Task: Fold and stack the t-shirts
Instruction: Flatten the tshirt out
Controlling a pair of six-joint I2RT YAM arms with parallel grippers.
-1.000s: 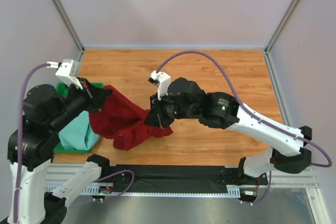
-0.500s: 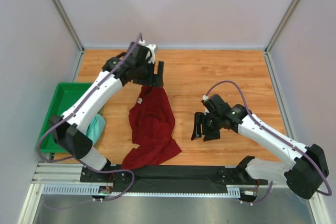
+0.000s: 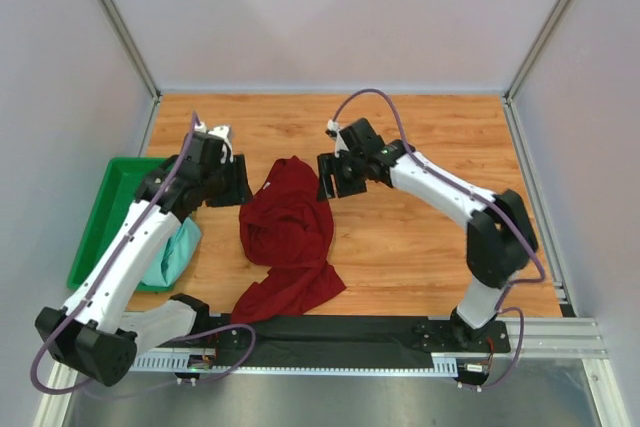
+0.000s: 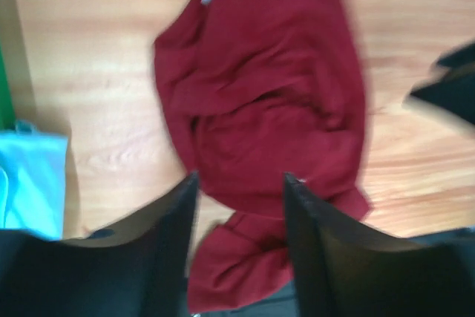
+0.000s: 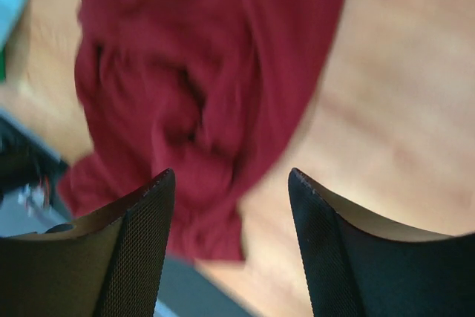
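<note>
White link shells and black joint housings are being shown on the left arm and the right arm. Purple cables are being run along both, and a small white mount is being carried at each wrist. The left gripper and the right gripper are being seen in black, their fingers finely dimpled like mesh and tapered to blunt tips.
</note>
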